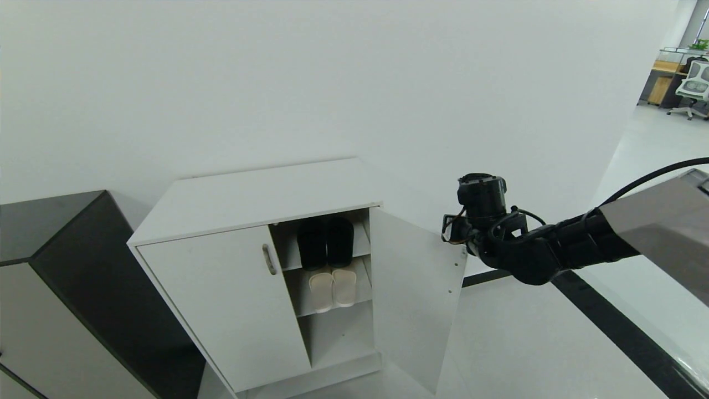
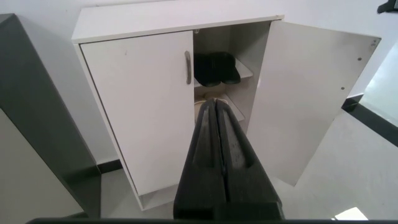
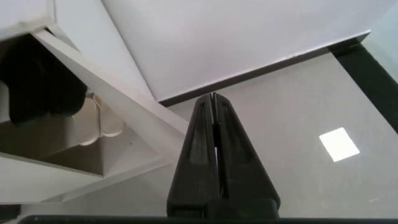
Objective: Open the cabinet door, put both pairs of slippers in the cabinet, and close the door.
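head view, cabinet door (image 1: pixel 412 299) open, black slippers (image 1: pixel 325 241) above white slippers (image 1: pixel 333 288)

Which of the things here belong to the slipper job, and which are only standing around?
Job: white cabinet, open door, black slippers on the upper shelf, white slippers on the shelf below, right gripper near the door's edge.
Standing around: dark cabinet beside the white one, office chair far off.
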Robot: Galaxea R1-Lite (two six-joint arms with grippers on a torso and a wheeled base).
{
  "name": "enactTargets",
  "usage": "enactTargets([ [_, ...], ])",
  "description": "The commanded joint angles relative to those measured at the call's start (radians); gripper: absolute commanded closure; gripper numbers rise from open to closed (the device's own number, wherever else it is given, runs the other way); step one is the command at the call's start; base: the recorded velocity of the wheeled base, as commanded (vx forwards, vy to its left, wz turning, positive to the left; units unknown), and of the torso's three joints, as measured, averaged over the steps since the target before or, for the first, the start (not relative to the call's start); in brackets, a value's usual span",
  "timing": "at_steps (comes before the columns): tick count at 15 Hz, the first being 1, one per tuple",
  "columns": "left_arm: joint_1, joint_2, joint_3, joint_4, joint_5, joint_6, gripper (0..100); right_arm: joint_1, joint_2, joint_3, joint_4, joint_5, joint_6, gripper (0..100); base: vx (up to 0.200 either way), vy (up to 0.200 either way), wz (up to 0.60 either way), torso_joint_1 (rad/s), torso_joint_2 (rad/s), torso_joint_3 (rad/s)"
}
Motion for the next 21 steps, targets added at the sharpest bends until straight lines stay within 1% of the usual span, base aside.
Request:
enactTargets([
  [1, 0.0, 0.001, 0.0, 0.0, 0.001, 0.0, 100, -0.003, 0.026, -0.009, -0.001, 0.016, 0.0, 100, 0.0, 0.0, 0.0, 0.0, 0.0, 0.0],
  [15, 0.0, 0.001, 0.0, 0.0, 0.001, -0.001, 100, -0.006, 0.076, -0.025, 0.001, 0.021, -0.001, 100, 0.0, 0.0, 0.0, 0.0, 0.0, 0.0],
  [21, 0.0, 0.001, 0.0, 0.0, 0.001, -0.001, 100, 0.009, 0.072, -0.015, 0.001, 0.016, -0.001, 100, 0.0, 0.0, 0.0, 0.0, 0.0, 0.0],
])
